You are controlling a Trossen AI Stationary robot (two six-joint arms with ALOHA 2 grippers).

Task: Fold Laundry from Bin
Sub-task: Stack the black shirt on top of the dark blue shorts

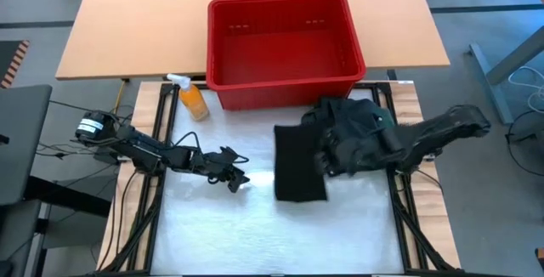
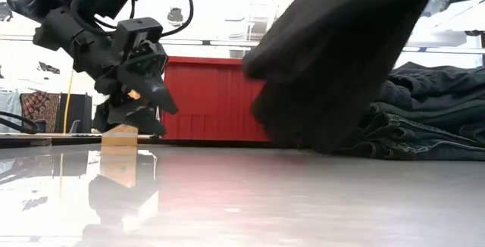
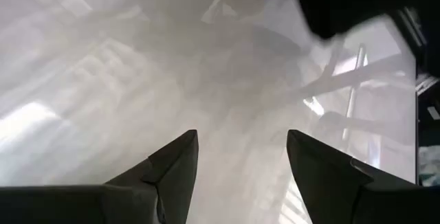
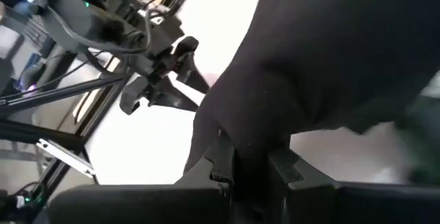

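My right gripper (image 1: 330, 160) is shut on a black cloth (image 1: 299, 163) at the middle of the table; the cloth shows raised and broad in the low view (image 2: 333, 57). A pile of dark garments (image 1: 357, 122) lies on the table just behind my right gripper, in front of the red bin (image 1: 280, 43), and it shows at the right of the low view (image 2: 428, 118). No cloth shows inside the bin. My left gripper (image 1: 236, 178) is open and empty, a little above the table (image 3: 240, 162), left of the black cloth. My right gripper pinches the black cloth between its two fingers at a bunched edge (image 4: 242, 141) on the cloth's right side; one layer or several, I cannot tell. The fingers come from the table's right. The cloth spreads away from the fingers toward the left, its lower end (image 2: 303, 137) close to the table.
A small orange spray bottle (image 1: 192, 98) lies at the bin's near left corner. The pale table sheet (image 1: 212, 226) lies bare toward the near edge. Dark frame rails (image 1: 157, 141) run along both sides of the sheet.
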